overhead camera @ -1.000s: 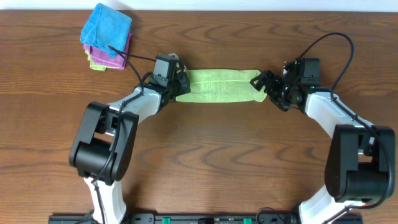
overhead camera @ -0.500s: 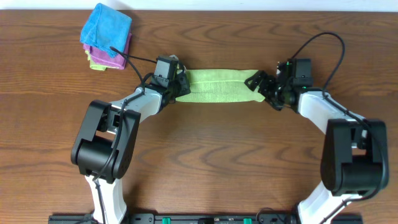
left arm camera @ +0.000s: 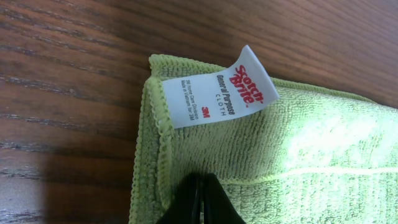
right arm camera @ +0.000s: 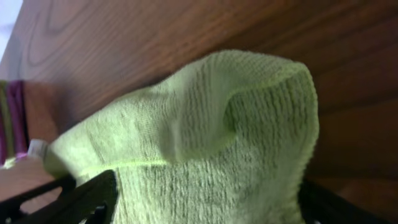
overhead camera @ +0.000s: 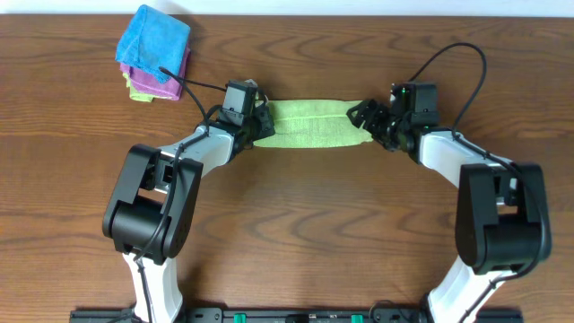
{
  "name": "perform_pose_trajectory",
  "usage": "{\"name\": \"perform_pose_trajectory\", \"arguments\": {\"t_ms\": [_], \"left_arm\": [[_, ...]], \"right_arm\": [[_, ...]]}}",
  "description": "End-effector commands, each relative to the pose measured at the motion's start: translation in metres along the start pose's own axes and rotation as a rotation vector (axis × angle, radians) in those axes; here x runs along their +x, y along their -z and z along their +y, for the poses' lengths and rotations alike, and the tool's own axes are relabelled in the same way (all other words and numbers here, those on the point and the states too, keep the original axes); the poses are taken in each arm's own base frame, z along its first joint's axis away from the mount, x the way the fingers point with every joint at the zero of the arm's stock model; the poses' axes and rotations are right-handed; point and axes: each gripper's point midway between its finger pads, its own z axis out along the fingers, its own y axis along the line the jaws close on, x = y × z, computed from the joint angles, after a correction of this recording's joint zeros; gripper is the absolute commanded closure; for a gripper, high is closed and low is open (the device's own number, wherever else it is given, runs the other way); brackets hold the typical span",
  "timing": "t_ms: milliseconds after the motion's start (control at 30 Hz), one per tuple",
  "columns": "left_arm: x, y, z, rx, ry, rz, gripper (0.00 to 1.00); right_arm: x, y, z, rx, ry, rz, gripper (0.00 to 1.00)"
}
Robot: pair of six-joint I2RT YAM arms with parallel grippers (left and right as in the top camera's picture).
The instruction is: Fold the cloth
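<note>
The light green cloth (overhead camera: pixel 309 126) lies folded into a narrow strip across the back middle of the table. My left gripper (overhead camera: pixel 260 124) is shut on its left end. In the left wrist view the closed fingers (left arm camera: pixel 200 199) pinch the cloth (left arm camera: pixel 298 143) just below its white tag (left arm camera: pixel 217 87). My right gripper (overhead camera: pixel 363 118) is at the strip's right end. In the right wrist view its fingers (right arm camera: pixel 205 199) stand wide apart, with the humped-up end of the cloth (right arm camera: pixel 205 137) filling the gap between them.
A stack of folded cloths sits at the back left: a bright blue cloth (overhead camera: pixel 154 40) on top, a purple cloth (overhead camera: pixel 184 67) and a yellow-green one under it. A black cable runs from the left arm past that stack.
My right gripper has moved left along the table. The cloth's right end has moved with it, so the strip is shorter and bunched there. The left gripper has stayed in place.
</note>
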Motion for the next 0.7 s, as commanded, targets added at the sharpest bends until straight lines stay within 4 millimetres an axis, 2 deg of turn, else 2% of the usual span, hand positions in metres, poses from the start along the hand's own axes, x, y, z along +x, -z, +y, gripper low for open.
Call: {"name": "perform_pose_trajectory", "arguments": {"t_ms": [0, 100, 367, 400, 533, 667], "left_arm": [[-0.002, -0.002, -0.001, -0.008, -0.017, 0.006, 0.94], [0.001, -0.002, 0.001, -0.015, -0.014, 0.018, 0.94], [0.005, -0.001, 0.004, -0.026, -0.011, 0.035, 0.94], [0.005, -0.001, 0.004, -0.027, -0.01, 0.036, 0.94], [0.005, -0.001, 0.005, -0.027, -0.009, 0.035, 0.94], [0.005, -0.001, 0.005, -0.027, -0.008, 0.035, 0.94]], "right_arm": [[0.018, -0.02, -0.017, 0.063, -0.009, 0.031, 0.19], [0.015, -0.023, -0.019, 0.081, 0.003, 0.006, 0.25], [-0.002, -0.024, -0.012, 0.066, 0.052, -0.075, 0.93], [-0.004, -0.024, -0.011, 0.062, 0.063, -0.079, 0.99], [-0.003, -0.02, 0.0, 0.024, 0.129, -0.069, 0.99], [-0.008, -0.003, 0.02, -0.016, 0.19, -0.08, 0.99]]}}
